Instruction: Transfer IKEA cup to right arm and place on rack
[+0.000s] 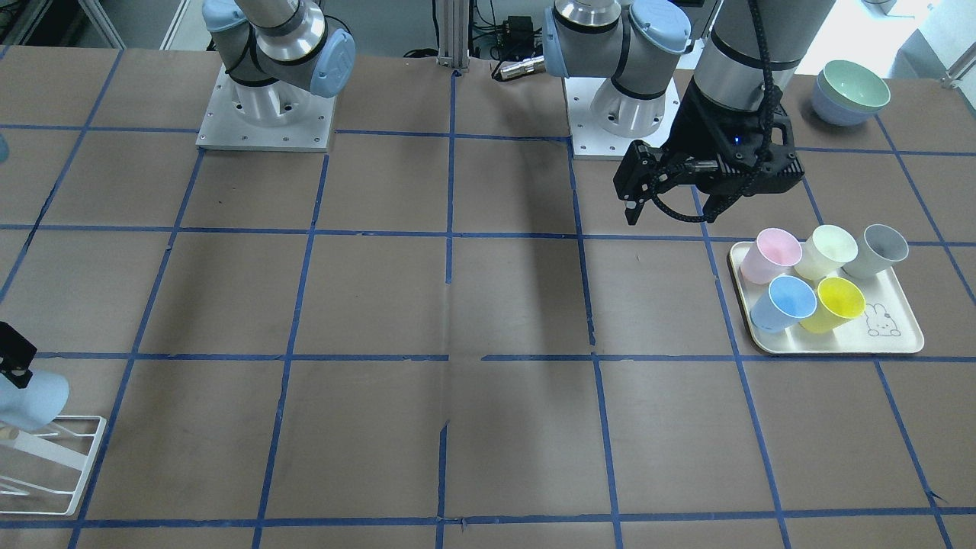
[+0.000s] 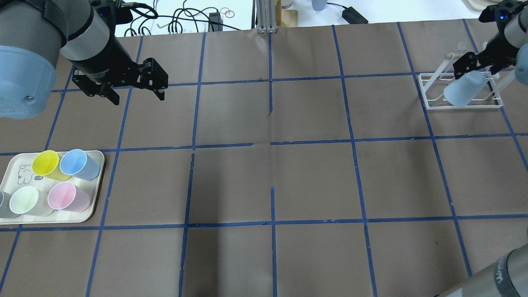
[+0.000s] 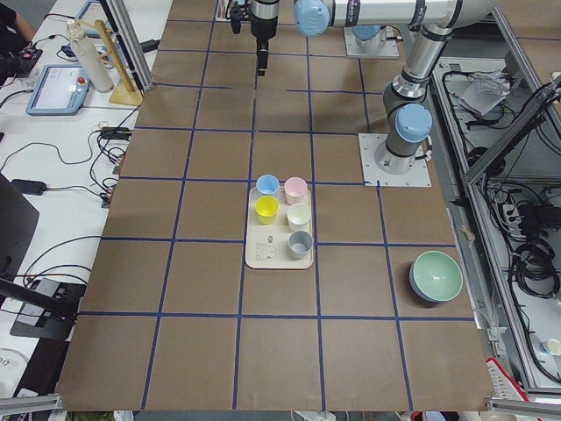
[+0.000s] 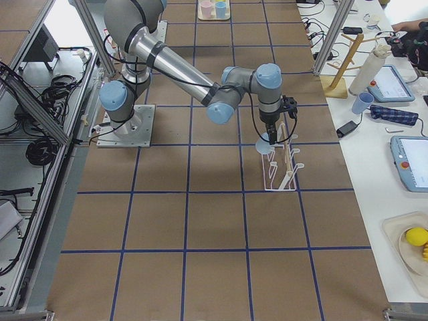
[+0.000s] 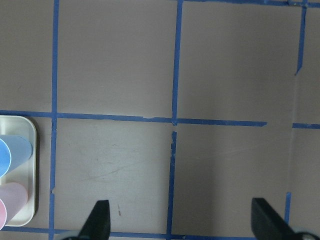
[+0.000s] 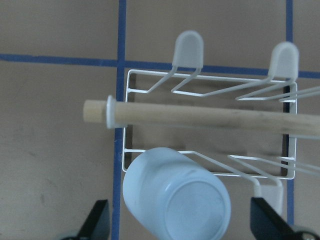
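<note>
Cup first: the IKEA cup (image 2: 464, 94) sat on the rack (image 2: 429, 105) at the far right of the worktop (image 2: 313, 181), as the overhead camera saw it. It was mouth-down and tilted, with its closed base turned up towards the right wrist camera. It lay in the left half of the rack, on the near side, and its rim reached over the near rail of the base frame. Whatever peg carried it was hidden inside the cup.

The right claw (image 2: 474, 69) hung directly above the cup's base with its jaws spread wide. In the wrist view a fingertip (image 6: 97, 222) stood on either side of the cup with a gap showing between each one and the cup wall, so the claw grasped nothing. A wooden bar (image 6: 200, 117) ran along the rack just beyond the cup, with white pegs on its far side.

The left claw (image 2: 137, 95) hovered over bare worktop at the far left, jaws spread and holding nothing. Nearer on that side lay a cream tray (image 2: 95, 206) with a rabbit drawing. It carried a yellow cup (image 2: 45, 163), a brighter blue cup (image 2: 76, 163), a pale green cup (image 2: 24, 200), a pink cup (image 2: 64, 197) and a grey cup (image 2: 2, 204), all upright.
</note>
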